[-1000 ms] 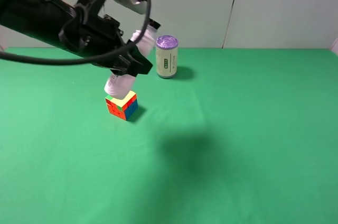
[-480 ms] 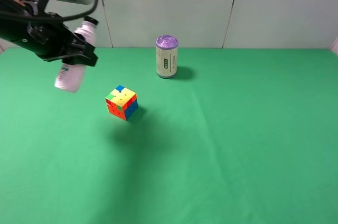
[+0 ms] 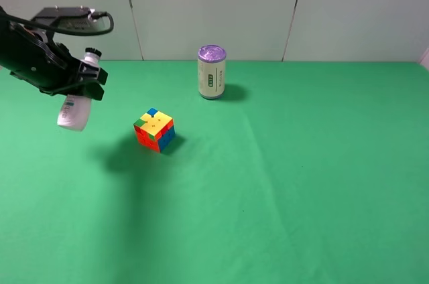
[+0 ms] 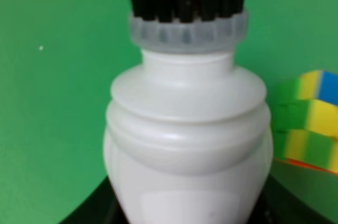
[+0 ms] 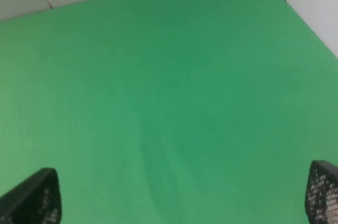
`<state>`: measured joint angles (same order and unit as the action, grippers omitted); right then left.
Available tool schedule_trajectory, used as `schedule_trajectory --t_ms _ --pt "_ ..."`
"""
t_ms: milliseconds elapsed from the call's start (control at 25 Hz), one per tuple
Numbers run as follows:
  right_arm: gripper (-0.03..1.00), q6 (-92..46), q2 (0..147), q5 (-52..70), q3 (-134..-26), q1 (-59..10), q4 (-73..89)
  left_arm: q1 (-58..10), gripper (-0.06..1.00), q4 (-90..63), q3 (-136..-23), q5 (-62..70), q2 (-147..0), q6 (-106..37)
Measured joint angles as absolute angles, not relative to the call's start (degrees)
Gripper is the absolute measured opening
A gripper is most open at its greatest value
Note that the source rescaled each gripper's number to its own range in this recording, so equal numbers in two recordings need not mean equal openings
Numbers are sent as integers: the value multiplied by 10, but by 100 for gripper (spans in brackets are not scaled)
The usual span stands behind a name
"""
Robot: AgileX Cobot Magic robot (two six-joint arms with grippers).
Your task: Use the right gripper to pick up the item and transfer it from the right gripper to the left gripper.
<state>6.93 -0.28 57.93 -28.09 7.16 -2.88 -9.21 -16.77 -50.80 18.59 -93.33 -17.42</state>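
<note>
The item is a white plastic bottle [image 3: 72, 111] with a ribbed dark cap. My left gripper [image 3: 82, 83] is shut on it and holds it tilted in the air over the left side of the green table, left of the cube. In the left wrist view the bottle [image 4: 187, 139] fills the frame, with dark fingers [image 4: 87, 211] at its sides. My right gripper [image 5: 177, 197] is open and empty over bare green cloth; only its two fingertips [image 5: 31, 197] show. It is out of the exterior high view.
A multicoloured puzzle cube [image 3: 155, 130] sits on the green table [image 3: 301, 177] right of the bottle; it also shows in the left wrist view [image 4: 309, 121]. A cylindrical can with a purple lid [image 3: 212, 72] stands at the back centre. A white wall runs behind.
My left arm has swung from above the cube to the far left with the bottle in it, and lowered a little. The cube and can have not moved.
</note>
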Motion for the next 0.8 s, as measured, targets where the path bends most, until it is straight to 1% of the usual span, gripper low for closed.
schedule_trajectory --t_ms 320,800 --pt "100 69 -3 579 -281 72 -29 -91 0 -167 -508 119 -1017 -173" --pt "100 69 -3 580 -281 72 -29 -91 0 -167 -508 111 -1049 -173"
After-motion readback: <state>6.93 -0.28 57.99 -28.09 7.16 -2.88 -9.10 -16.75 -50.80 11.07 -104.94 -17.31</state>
